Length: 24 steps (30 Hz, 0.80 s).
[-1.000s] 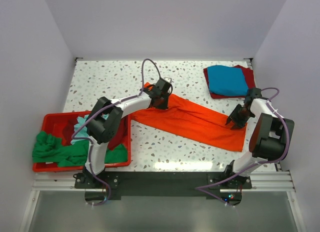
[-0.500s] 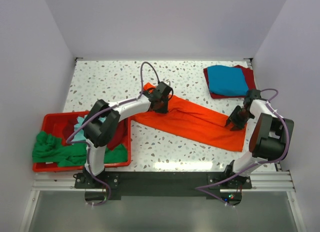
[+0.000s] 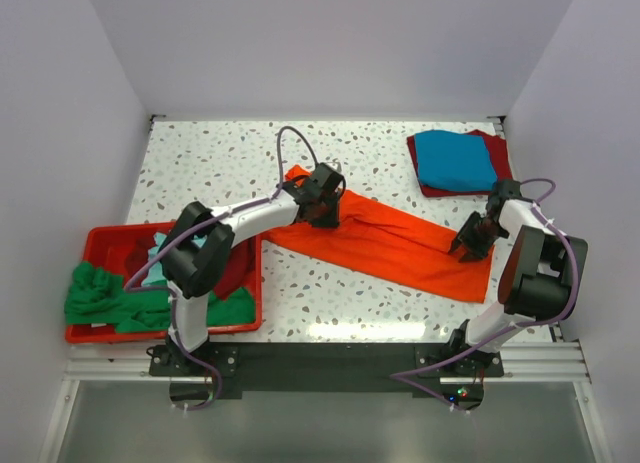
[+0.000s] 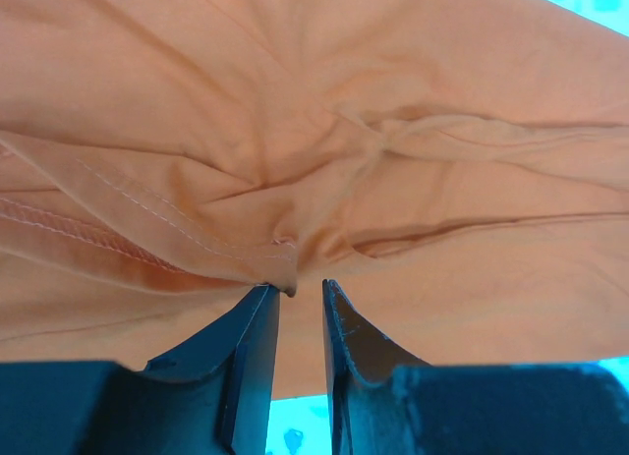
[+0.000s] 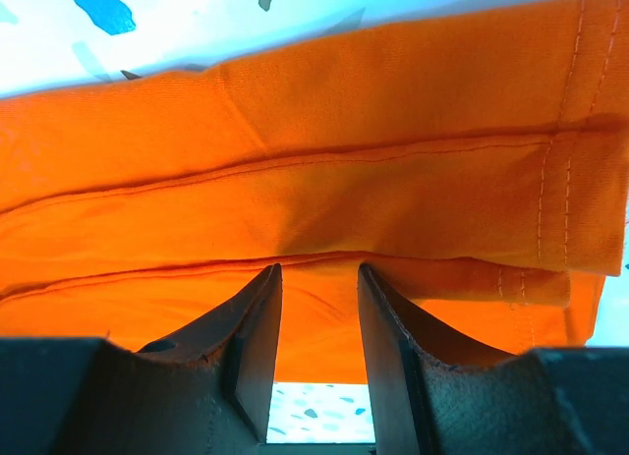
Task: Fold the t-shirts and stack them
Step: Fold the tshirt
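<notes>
The job is partly done. At the far right corner of the surface [image 3: 220,153], a folded blue t-shirt [image 3: 455,158] lies on a folded dark red t-shirt [image 3: 498,153], making a short stack of two. The orange t-shirt [image 3: 385,241] is in hand: it lies as a long, narrow band slanting across the middle of the surface, from far left toward the near right edge. It looks folded lengthwise already, so by my reading it still needs folding across its length and carrying to the stack.

More shirts wait in the red bin [image 3: 95,238] at the near left edge: a green t-shirt [image 3: 100,298] spilling over the rim, a bit of light teal t-shirt [image 3: 165,258], and some dark red cloth [image 3: 235,273].

The left claw [image 3: 325,211] sits at the band's far left end. Its jaws stand slightly apart, with a pucker of cloth touching the tips but not visibly pinched. The right claw [image 3: 468,245] sits at the near right end, with its jaws apart over a folded edge and nothing caught between them.

Up close the orange cloth is soft and thin. It is creased and gathered near the left claw [image 4: 300,290], and lies in flat, stitched layers under the right claw [image 5: 319,273].
</notes>
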Motion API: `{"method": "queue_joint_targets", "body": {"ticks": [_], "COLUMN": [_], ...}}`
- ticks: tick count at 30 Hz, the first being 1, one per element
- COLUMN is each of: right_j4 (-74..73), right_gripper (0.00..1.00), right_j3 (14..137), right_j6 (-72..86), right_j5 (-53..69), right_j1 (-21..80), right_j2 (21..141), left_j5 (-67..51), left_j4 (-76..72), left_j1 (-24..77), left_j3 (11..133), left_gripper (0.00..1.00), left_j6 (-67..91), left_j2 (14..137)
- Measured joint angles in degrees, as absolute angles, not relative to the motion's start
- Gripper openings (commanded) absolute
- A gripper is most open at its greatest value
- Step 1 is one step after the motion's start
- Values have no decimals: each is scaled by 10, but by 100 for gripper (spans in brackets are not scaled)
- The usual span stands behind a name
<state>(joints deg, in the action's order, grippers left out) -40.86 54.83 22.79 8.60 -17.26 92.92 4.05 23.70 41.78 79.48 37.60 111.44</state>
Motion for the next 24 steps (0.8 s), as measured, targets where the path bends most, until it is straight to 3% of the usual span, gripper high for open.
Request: {"method": "queue_joint_targets", "body": {"ticks": [5,11,18,24], "right_j4": [-408,-408,-408,-412], "right_gripper": [41,41,41,42], "right_j3": [548,548,548,559], "right_j6": [228,228,229,236], "right_j5": [86,86,82,72], "right_j1": [-173,-172,-146,-83], "right_j2": [929,929,929,917], "left_j5": [-3,-61,-101,-103], "left_j4": [228,202,193,188], "left_j1": [418,418,413,335], "left_j3": [790,769,770,770], "left_gripper": [30,45,52,55], "left_j6": [386,388,377,366], "left_j2": [1100,1078,1056,1046]}}
